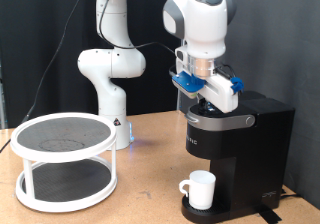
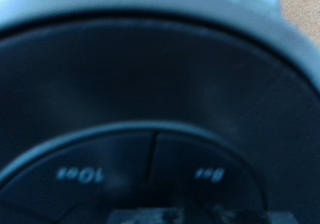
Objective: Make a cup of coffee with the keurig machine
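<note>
Boxy matte-black keurig machine point(image 1: 235, 144) stands upright, lid down; small white ceramic cup point(image 1: 201, 189) on its drip base, handle toward exterior view's left. Gripper point(image 1: 207, 100) on lid, empty, finger state unclear.

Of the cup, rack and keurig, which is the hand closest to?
The keurig: the hand is right at its top lid. The cup sits lower, on the drip base; the round white rack is off to the exterior view's left.

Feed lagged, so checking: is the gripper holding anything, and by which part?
Nothing shows between its fingers. The gripper is down at the boxy black coffee machine's lid, over its buttons.
</note>
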`<action>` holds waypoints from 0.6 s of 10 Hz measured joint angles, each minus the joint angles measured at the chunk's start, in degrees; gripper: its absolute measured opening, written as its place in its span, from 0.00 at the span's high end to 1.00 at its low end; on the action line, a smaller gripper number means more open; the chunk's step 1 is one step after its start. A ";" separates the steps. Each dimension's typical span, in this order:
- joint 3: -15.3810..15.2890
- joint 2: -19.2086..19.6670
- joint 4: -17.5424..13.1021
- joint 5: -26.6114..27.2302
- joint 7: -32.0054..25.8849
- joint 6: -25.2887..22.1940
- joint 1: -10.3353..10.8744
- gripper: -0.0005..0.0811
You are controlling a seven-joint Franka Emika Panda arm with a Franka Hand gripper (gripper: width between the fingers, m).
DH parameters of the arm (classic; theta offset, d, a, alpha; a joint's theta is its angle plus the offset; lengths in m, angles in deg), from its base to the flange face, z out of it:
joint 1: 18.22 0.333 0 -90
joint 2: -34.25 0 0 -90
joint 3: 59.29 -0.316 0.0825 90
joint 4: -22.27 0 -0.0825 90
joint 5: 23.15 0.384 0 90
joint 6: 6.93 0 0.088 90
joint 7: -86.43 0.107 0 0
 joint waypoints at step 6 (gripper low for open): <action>-0.45 1.87 -2.52 -0.17 0.80 -6.04 0.48 0.99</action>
